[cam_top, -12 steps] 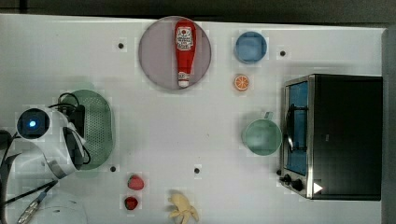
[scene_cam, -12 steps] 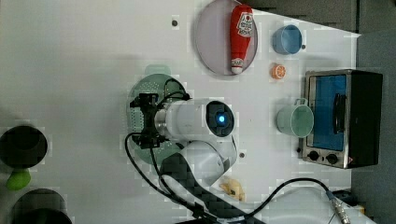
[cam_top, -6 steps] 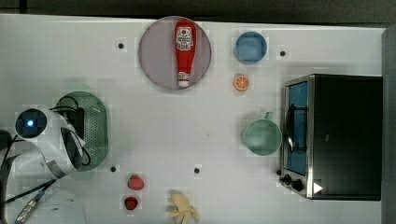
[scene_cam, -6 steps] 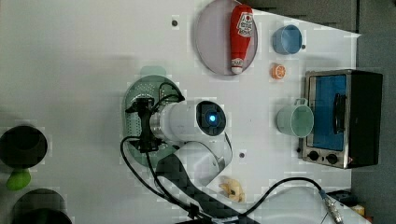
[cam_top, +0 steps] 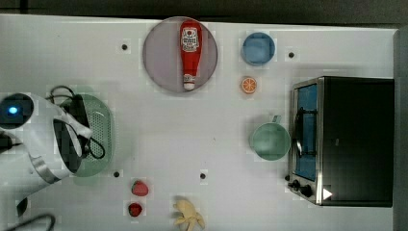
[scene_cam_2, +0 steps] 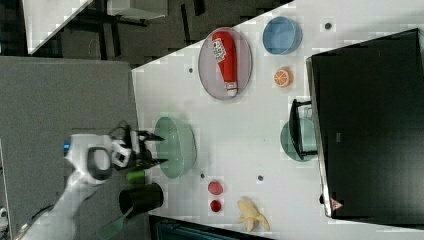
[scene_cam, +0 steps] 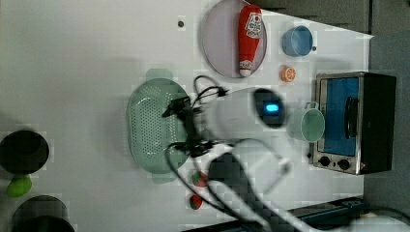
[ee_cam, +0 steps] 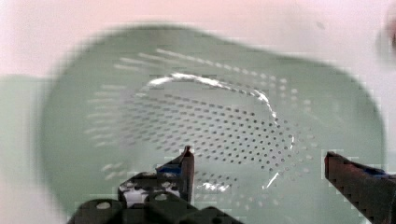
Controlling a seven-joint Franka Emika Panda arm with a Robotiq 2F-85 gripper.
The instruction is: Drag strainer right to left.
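**Strainer position: far left of table**

The strainer (cam_top: 98, 134) lies at the top view's left edge of the white table (cam_top: 202, 130), in the same spot as one second ago. The gripper (ee_cam: 259, 163) sits above its perforated bowl, fingers spread, holding nothing. The ketchup bottle (cam_top: 190, 48) on the grey plate (cam_top: 159, 57) bears a white label; its text is unreadable. Other items are unmoved.
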